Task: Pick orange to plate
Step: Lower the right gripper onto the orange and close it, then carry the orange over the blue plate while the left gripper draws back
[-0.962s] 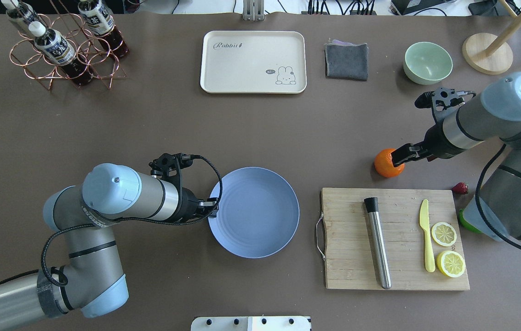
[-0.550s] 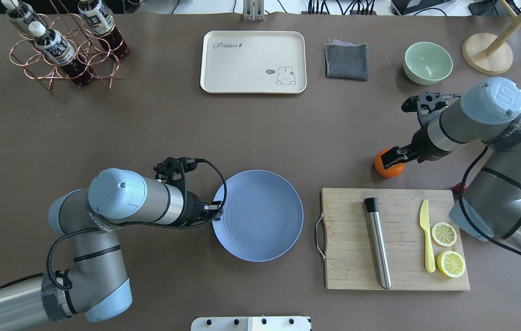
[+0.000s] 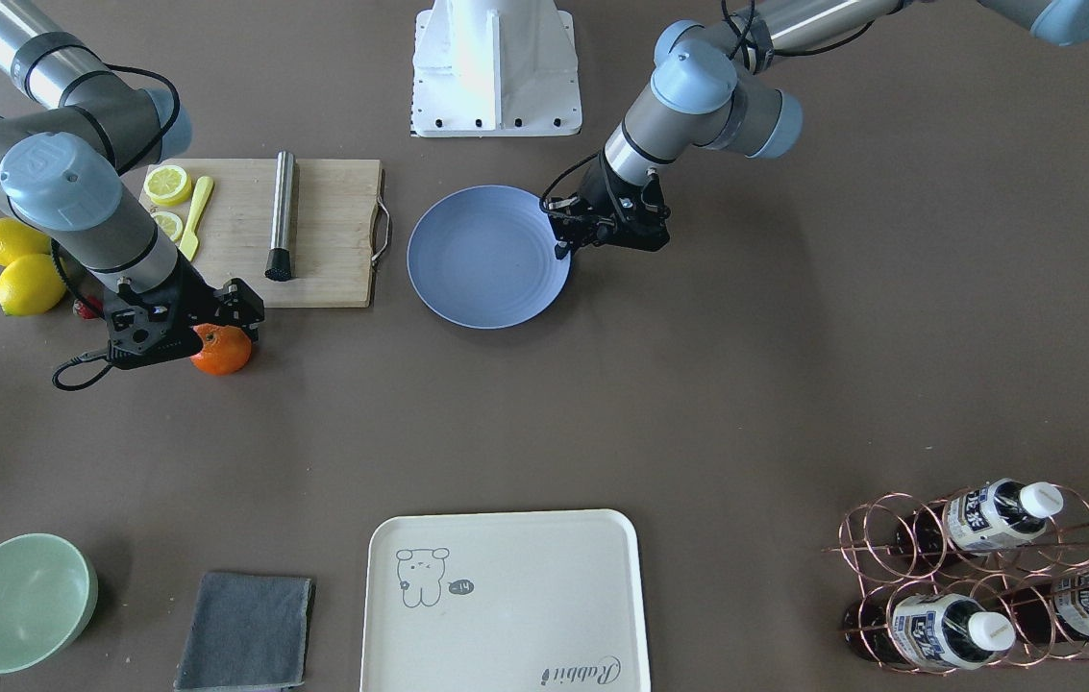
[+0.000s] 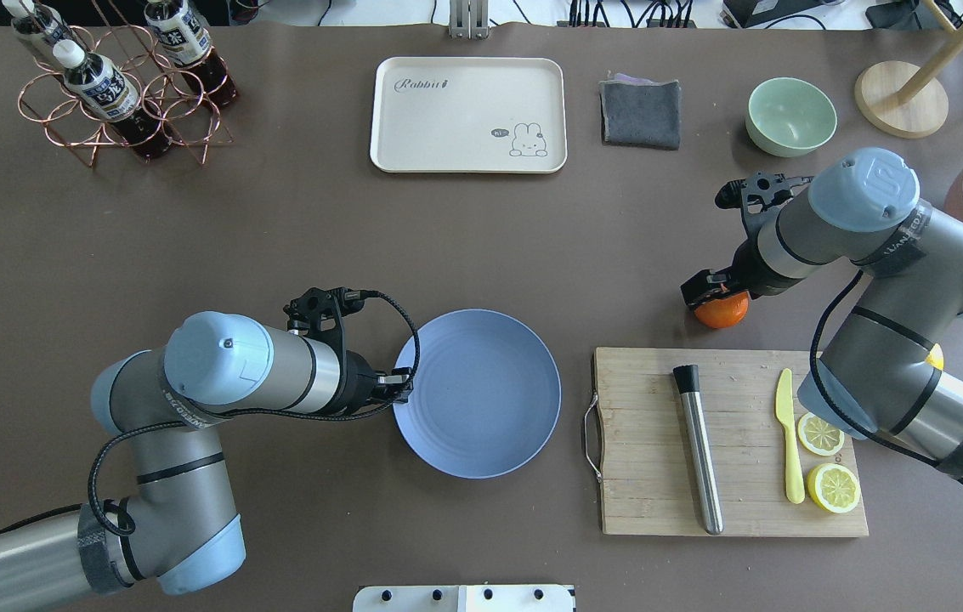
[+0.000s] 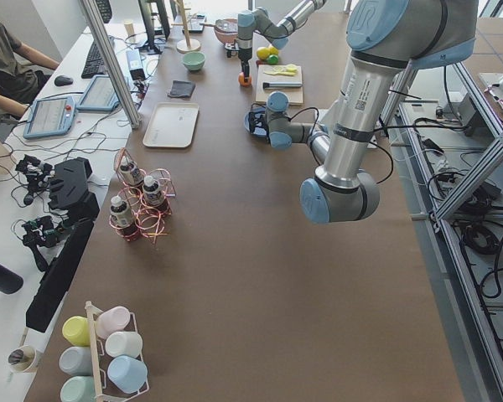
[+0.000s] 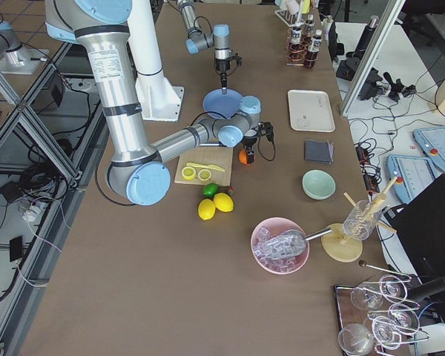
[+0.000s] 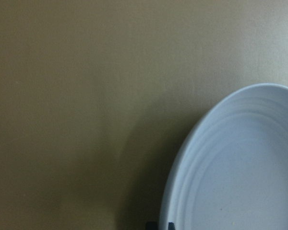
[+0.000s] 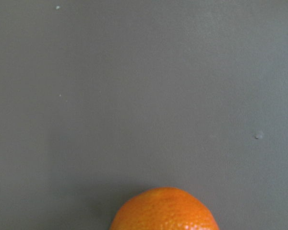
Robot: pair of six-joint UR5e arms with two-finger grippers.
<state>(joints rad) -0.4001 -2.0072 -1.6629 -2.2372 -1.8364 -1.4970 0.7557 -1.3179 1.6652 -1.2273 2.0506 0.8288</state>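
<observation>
orange [image 4: 725, 313] now under right fingers [image 4: 700, 290]

A long brown surface [image 5: 235, 251] under even light; a white desk [image 5: 67, 67] alongside it; a metal post [image 5: 111, 63] between; tiled floor [image 6: 30, 9] beyond.

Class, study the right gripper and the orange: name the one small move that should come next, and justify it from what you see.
Probably ease the right gripper down a touch and close on the orange. The gripper sits partly over the fruit, which lies on the table beside the board, apart from the plate; no firm grasp shows.
</observation>
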